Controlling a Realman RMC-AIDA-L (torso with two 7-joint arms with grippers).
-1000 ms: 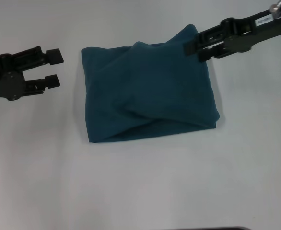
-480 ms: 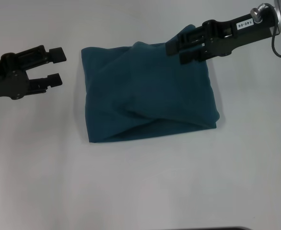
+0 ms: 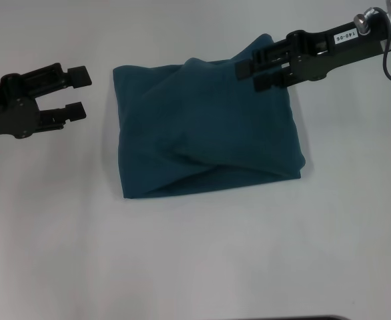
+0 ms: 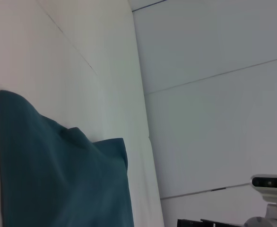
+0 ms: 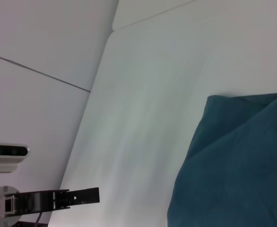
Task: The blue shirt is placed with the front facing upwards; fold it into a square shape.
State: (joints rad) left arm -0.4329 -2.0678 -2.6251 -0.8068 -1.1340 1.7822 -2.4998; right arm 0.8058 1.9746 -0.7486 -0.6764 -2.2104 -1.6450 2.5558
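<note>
The blue shirt lies folded into a rough square on the white table, plain teal side up, with creases across its middle and no lettering showing. My right gripper hovers open over the shirt's far right corner with no cloth between its fingers. To the left of the shirt, my left gripper is open and a short gap from the cloth's edge. The left wrist view shows the shirt from the side. In the right wrist view the shirt fills one corner, and the left gripper shows far off.
Bare white tabletop surrounds the shirt on all sides. Pale wall panels rise behind the table. A dark edge shows at the near rim of the table.
My right gripper moved left over the shirt's far right corner, then drew back slightly to the right. The shirt and my left gripper have stayed in place.
</note>
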